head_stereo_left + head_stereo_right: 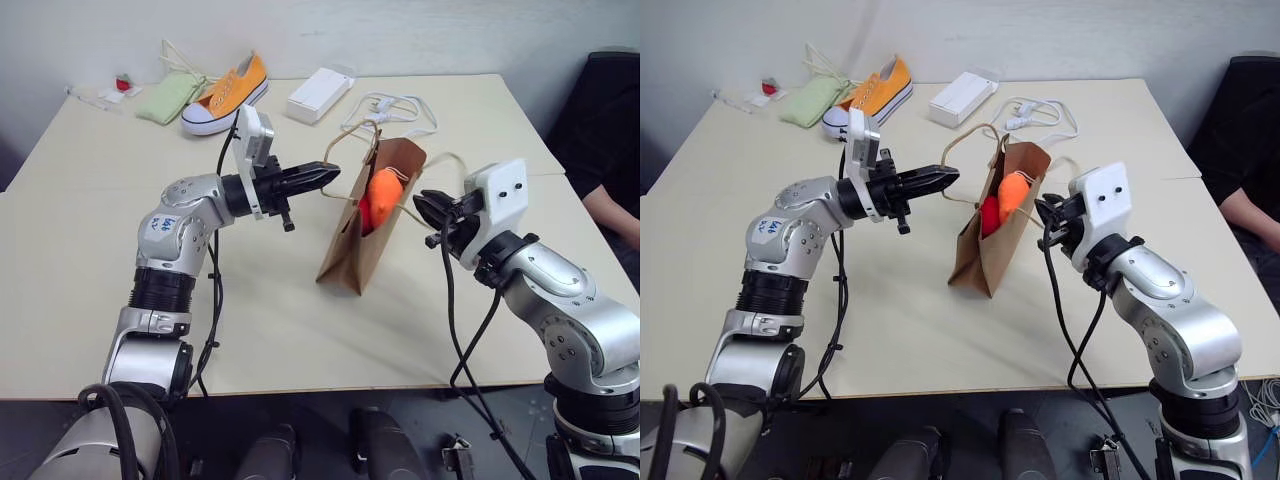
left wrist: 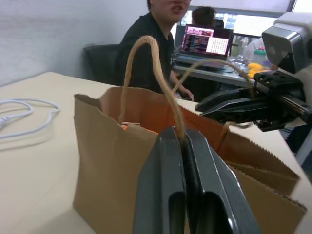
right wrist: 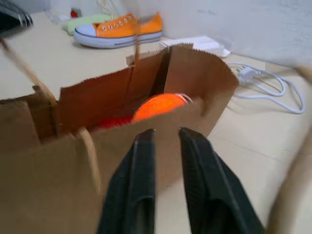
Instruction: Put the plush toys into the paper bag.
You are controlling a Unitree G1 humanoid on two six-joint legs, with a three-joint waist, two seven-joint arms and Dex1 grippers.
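The paper bag [image 1: 362,255] hides most of the red toy [image 1: 989,214] and orange toy [image 1: 384,192].

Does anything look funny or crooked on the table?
Yes. The paper bag leans to one side instead of standing straight, and its mouth is pulled out of shape. The left gripper pinches one loop handle. The orange toy and the red toy sit inside, poking up near the rim.
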